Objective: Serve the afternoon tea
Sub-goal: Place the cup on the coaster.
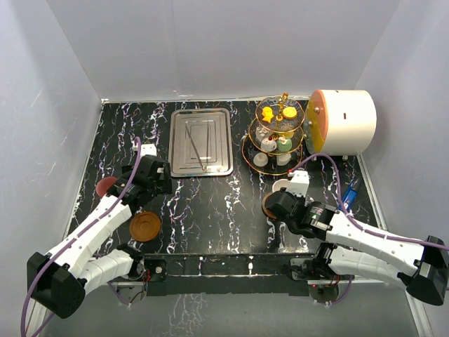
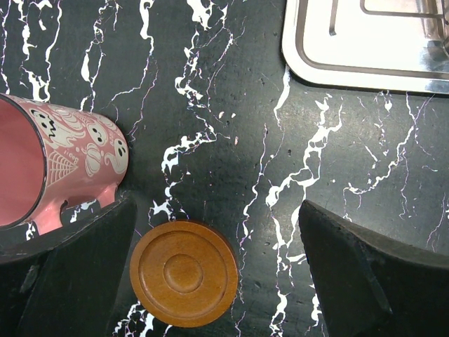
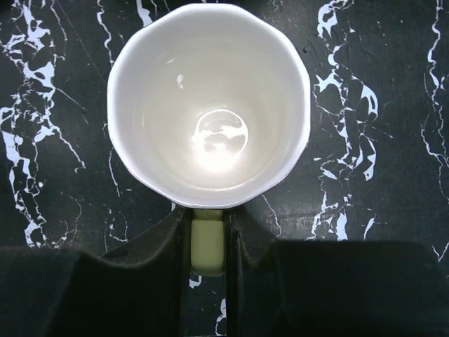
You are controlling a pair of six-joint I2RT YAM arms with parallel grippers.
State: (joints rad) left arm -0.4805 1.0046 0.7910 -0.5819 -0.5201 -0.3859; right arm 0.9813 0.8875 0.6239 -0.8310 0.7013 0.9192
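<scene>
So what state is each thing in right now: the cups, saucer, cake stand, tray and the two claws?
Cream cup: upright, empty, handle pinched.
Right gripper: shut on the Cream cup's handle.
Left gripper: open, holding nothing.
Pink ghost-print cup: ungripped, nothing visible inside.
Wooden saucer: bare.
Three-tier stand: loaded with cakes.
Steel tray: holds only a thin metal utensil.

Small cakes (image 1: 288, 111) fill a gold-framed three-tier glass stand (image 1: 275, 137) just right of the bench's centre, before it an empty cream cup (image 3: 208, 105) standing upright, handle pinched in the right fingers (image 3: 160, 256), while a ghost-patterned pink cup (image 2: 66, 165) sits beside a bare brown saucer (image 2: 184, 272).
</scene>
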